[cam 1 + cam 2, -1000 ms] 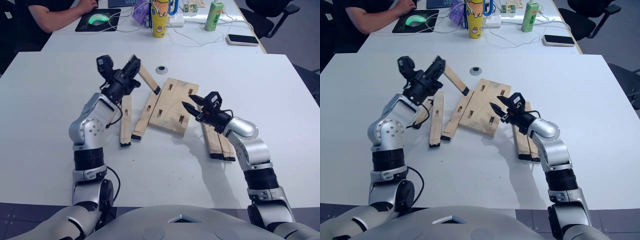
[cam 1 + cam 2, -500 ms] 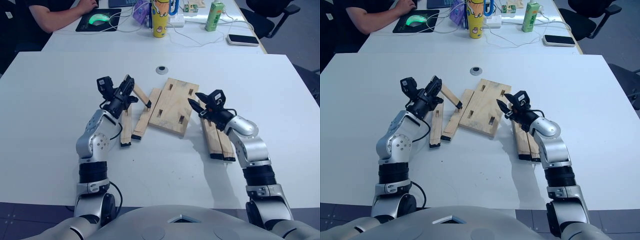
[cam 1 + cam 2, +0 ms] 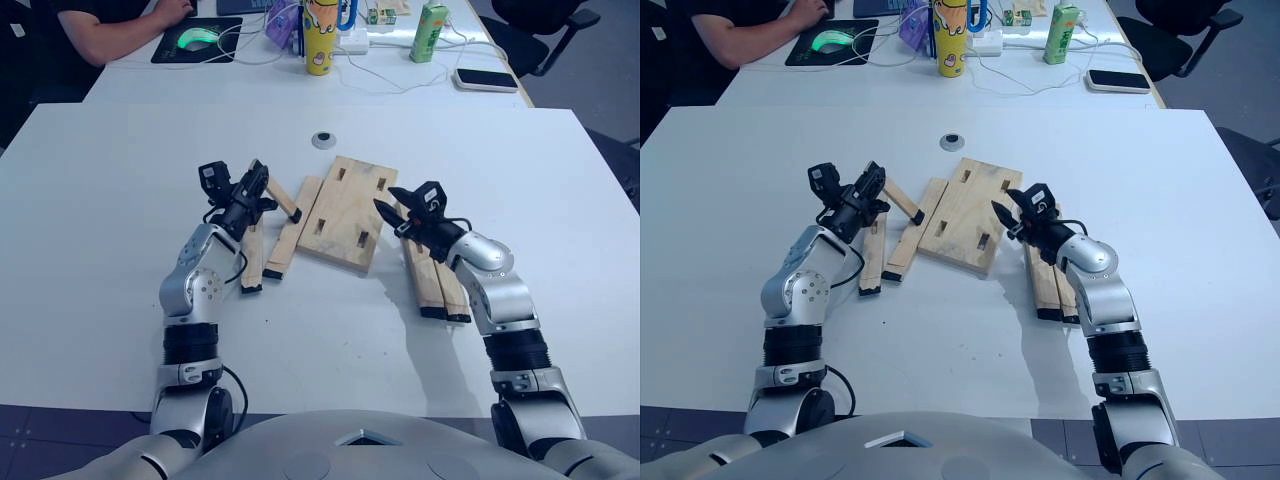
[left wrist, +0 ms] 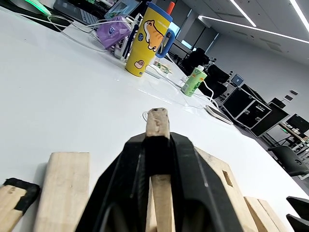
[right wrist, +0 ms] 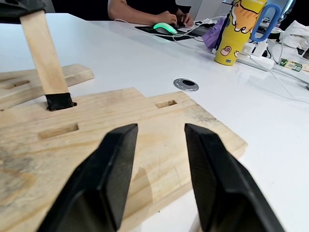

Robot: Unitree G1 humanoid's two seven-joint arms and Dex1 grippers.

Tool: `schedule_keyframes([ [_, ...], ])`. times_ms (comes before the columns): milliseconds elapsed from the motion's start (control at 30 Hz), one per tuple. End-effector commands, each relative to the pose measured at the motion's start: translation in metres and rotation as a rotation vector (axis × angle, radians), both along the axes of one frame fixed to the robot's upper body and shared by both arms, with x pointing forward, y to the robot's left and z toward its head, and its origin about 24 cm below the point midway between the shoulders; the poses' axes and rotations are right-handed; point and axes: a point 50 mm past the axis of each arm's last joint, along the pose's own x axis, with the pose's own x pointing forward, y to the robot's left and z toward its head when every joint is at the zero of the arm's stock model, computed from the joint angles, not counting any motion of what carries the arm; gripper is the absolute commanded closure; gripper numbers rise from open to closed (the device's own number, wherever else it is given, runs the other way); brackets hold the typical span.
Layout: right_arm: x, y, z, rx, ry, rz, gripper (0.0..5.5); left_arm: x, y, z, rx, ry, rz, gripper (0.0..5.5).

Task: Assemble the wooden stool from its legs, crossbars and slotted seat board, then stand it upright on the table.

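Observation:
The slotted seat board (image 3: 340, 215) lies flat in the middle of the white table (image 3: 100, 200). My left gripper (image 3: 252, 190) is shut on a wooden leg (image 3: 280, 200) whose black-capped end points down toward the board's left edge; the wrist views show this leg (image 4: 158, 122) clamped between the fingers and its cap (image 5: 59, 100) low by the board (image 5: 145, 130). Three loose pieces (image 3: 290, 230) (image 3: 252, 255) lie left of the board. A pair of wooden pieces (image 3: 436, 282) lies to its right. My right gripper (image 3: 388, 208) hovers open over the board's right edge.
A round grommet (image 3: 322, 139) sits in the table behind the board. On the desk beyond stand a yellow cup (image 3: 320, 38), a green carton (image 3: 429, 30), a phone (image 3: 485, 78) and cables; a person's hand rests by a mouse pad (image 3: 195, 40).
My left arm has brought the held leg down from high above the table to just left of the seat board. The right gripper shifted slightly, still open.

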Motion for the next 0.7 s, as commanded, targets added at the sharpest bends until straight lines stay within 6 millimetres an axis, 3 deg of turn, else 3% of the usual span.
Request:
schedule_keyframes([
  [33, 0.002, 0.001, 0.003, -0.027, -0.014, 0.005, 3.70, -0.002, 0.000, -0.012, 0.119, 0.060, 0.034, 5.05],
  [700, -0.004, 0.013, -0.007, -0.090, 0.016, 0.027, 3.70, -0.010, -0.027, -0.028, 0.542, 0.064, 0.013, 5.05],
])
